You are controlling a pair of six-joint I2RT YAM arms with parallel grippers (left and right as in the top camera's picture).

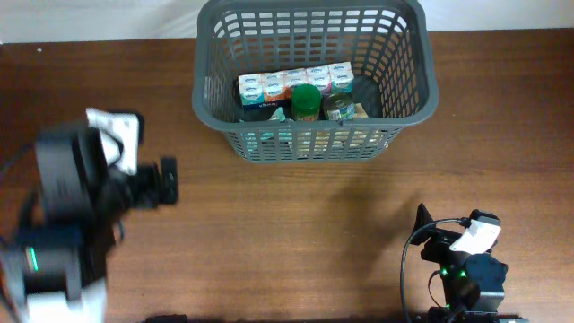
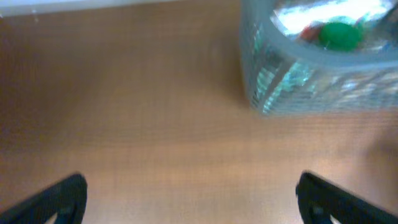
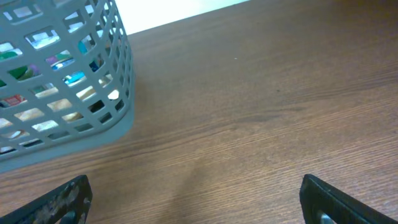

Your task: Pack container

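Note:
The container (image 1: 314, 144), a large dark grey lattice basket, stands at the back centre of the table. Inside it lie a row of small white-and-teal cartons (image 1: 294, 83), a green-lidded jar (image 1: 306, 100) and a can (image 1: 338, 106). My left gripper (image 1: 168, 181) is at the left, pointing down and toward the back, well short of the basket, and its fingers stand wide open over bare wood (image 2: 191, 196). In the left wrist view the container (image 2: 311, 81) is blurred at upper right. My right gripper (image 3: 196, 199) is open and empty, with the container (image 3: 62, 134) ahead to its left.
The brown wooden table (image 1: 296, 233) carries nothing else between the arms. The right arm's base (image 1: 466, 269) sits at the front right, and the left arm's bulk (image 1: 67, 206) fills the left side. A white wall edge runs behind the basket.

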